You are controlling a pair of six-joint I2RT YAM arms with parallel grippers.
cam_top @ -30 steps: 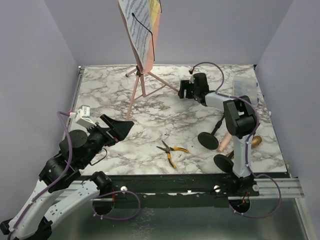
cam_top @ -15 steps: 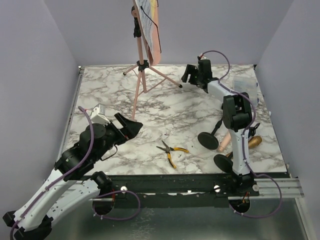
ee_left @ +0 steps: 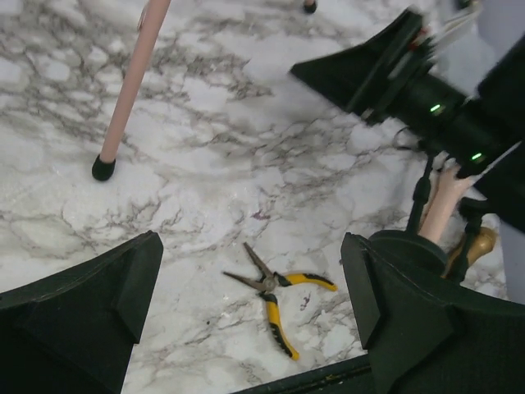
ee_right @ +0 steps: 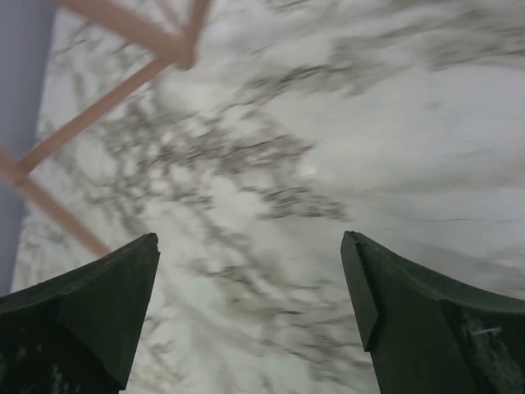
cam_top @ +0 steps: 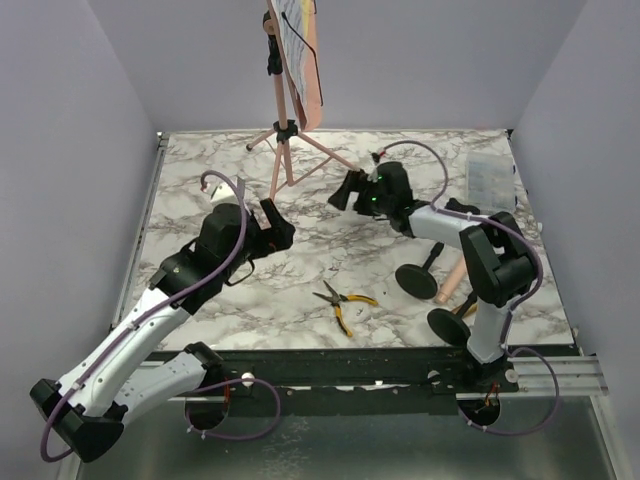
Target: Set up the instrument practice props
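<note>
**Both hands spread and empty near the tripod**

Nearest to me on the right, two black round-based holders stand on the marble-patterned table. A pink microphone lies just beside them, and the left wrist view shows a gold microphone behind it. Yellow-handled pliers lie flat at the near middle.

My left arm stretches forward from the near left corner. The left hand hovers above the table near the tripod's near foot, fingers spread wide and holding nothing.

My right arm folds back at the elbow, with its forearm running left across the table. The right hand is wide open over bare marble, touching nothing.

Farther back, the pink tripod music rack stands upright, carrying white and yellow sheet-music pages on its desk. A clear plastic compartment box sits at the far right; I cannot tell what is in it.
</note>
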